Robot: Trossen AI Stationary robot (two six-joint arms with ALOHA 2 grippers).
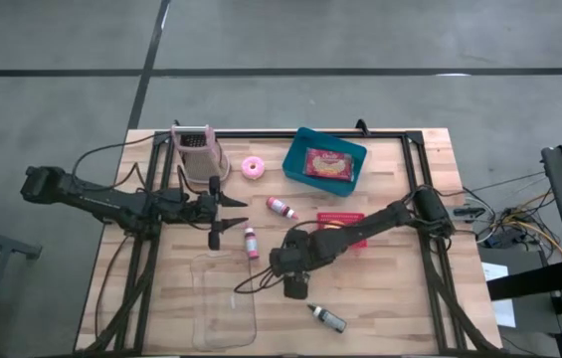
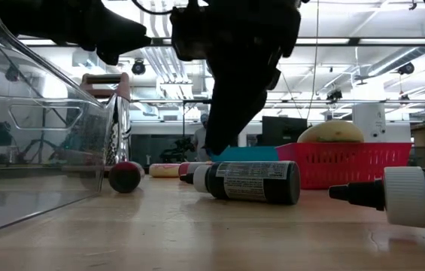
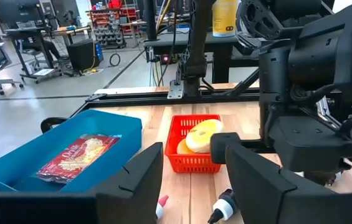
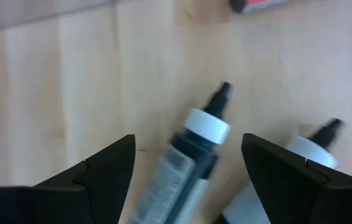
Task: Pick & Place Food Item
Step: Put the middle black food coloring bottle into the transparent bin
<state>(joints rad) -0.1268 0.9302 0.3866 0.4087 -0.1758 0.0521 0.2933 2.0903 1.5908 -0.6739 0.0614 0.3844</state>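
A yellow round food item [image 3: 202,135] lies in a red basket [image 3: 191,160], also seen in the low view [image 2: 331,132]. A red food packet [image 1: 327,164] rests in the blue bin [image 1: 300,149]. My right gripper [image 4: 188,168] is open and points down over the table's middle [image 1: 295,285]. Its fingers stand apart on either side of a dark bottle with a white cap [image 4: 191,146], above it. A second dark bottle [image 4: 303,158] lies beside the first. My left gripper [image 3: 191,180] is open and level at the table's left [image 1: 229,214], holding nothing.
A clear plastic container [image 1: 223,298] stands near the front edge. Two small pink bottles [image 1: 281,206] [image 1: 251,242] lie mid-table, and a dark bottle [image 1: 327,316] lies near the front. A grater [image 1: 198,149] and a pink ring [image 1: 253,167] sit at the back.
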